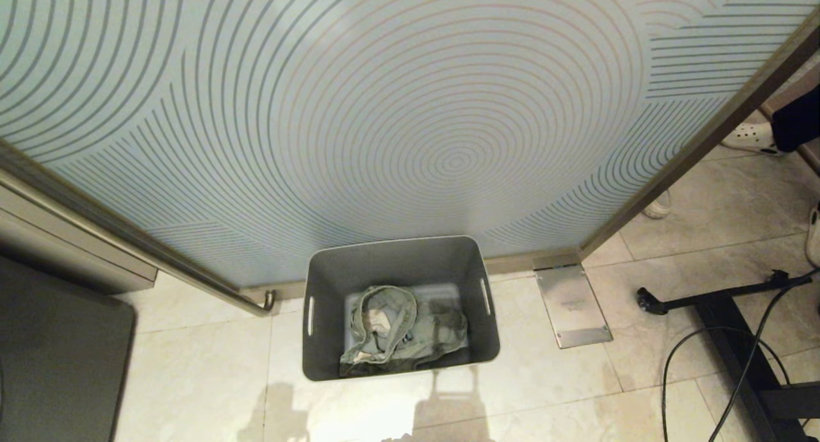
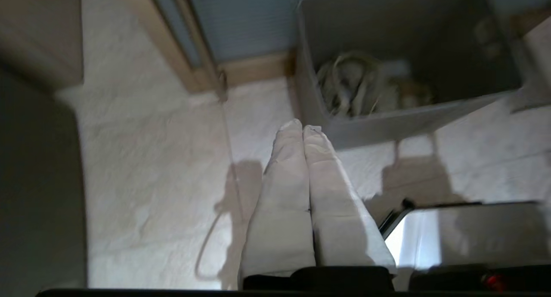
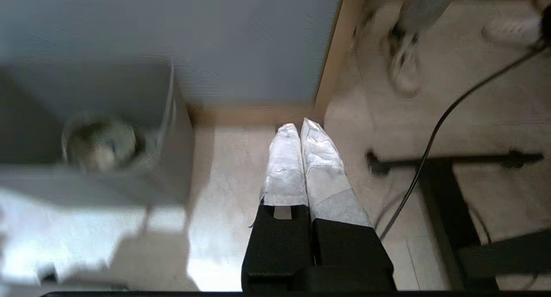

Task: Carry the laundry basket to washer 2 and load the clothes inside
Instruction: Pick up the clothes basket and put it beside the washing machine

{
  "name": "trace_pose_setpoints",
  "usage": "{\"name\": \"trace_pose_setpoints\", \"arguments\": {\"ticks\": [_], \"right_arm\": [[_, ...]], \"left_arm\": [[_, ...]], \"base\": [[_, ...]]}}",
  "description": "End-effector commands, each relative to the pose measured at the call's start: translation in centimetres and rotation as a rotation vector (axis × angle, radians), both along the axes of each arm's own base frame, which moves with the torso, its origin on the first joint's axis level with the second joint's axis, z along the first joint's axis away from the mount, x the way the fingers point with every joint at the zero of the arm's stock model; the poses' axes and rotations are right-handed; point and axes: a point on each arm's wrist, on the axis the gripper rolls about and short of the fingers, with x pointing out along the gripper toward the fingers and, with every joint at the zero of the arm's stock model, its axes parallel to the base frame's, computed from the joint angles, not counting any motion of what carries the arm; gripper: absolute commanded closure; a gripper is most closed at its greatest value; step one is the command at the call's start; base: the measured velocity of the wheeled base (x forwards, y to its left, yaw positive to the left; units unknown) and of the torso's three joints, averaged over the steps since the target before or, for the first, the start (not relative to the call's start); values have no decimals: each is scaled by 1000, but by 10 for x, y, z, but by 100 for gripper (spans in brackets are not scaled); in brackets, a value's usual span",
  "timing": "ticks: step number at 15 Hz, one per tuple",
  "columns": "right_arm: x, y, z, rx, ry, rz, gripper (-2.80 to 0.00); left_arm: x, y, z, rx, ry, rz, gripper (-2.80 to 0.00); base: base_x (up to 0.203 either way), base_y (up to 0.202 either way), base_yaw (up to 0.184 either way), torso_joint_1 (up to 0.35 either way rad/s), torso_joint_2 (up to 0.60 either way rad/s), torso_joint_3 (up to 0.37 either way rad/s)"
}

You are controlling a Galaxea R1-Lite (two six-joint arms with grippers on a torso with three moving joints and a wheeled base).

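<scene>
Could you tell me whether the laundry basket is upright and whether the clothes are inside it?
Upright: the laundry basket stands on the floor, opening upward, with the clothes bundled on its bottom.

The basket (image 1: 397,266) is seen to be of smooth, matt grey plastic, and the clothes (image 1: 400,330) in it of faded, creased denim-like cloth. The floor (image 1: 205,365) is laid in glossy pale stone-look tiles, and the panel (image 1: 384,109) behind is finished matt with fine printed rings. The fingers (image 2: 297,189) are wrapped in white crinkled cloth-like covering.

White-wrapped fingers (image 3: 284,159), black hand bodies, both hands alike
</scene>
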Motion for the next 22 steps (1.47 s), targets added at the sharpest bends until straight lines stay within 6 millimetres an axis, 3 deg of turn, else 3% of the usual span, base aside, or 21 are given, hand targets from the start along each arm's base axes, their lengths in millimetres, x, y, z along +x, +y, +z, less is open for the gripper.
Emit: {"name": "trace_pose_setpoints", "arguments": {"ticks": [1, 3, 4, 7, 11, 14, 16, 19, 22], "right_arm": [[-3, 0, 34, 25, -19, -1, 0], [5, 0, 80, 82, 57, -4, 0], [17, 0, 92, 105, 140, -7, 0], [75, 0, 99, 160, 433, -26, 0], [162, 1, 82, 230, 724, -52, 0], [194, 8, 66, 255, 798, -39, 0], [206, 16, 64, 249, 748, -23, 0], [208, 17, 57, 244, 758, -42, 0], [225, 23, 48, 233, 781, -25, 0]], "left_arm": [[-4, -1, 23, -7, -44, -29, 0], [5, -1, 60, -24, 7, -51, 0], [19, -1, 79, -36, 67, -58, 0], [88, -2, 114, -65, 318, -76, 0], [198, -6, 106, -95, 645, -91, 0], [251, -16, 96, -110, 728, -56, 0], [274, -19, 100, -108, 666, -54, 0], [285, -24, 85, -81, 716, -60, 0], [305, -27, 70, -73, 752, -48, 0]], "base": [[0, 0, 0, 0, 0, 0], [0, 0, 0, 0, 0, 0], [0, 0, 0, 0, 0, 0], [0, 0, 0, 0, 0, 0], [0, 0, 0, 0, 0, 0], [0, 0, 0, 0, 0, 0], [0, 0, 0, 0, 0, 0], [0, 0, 0, 0, 0, 0], [0, 0, 0, 0, 0, 0]]}}
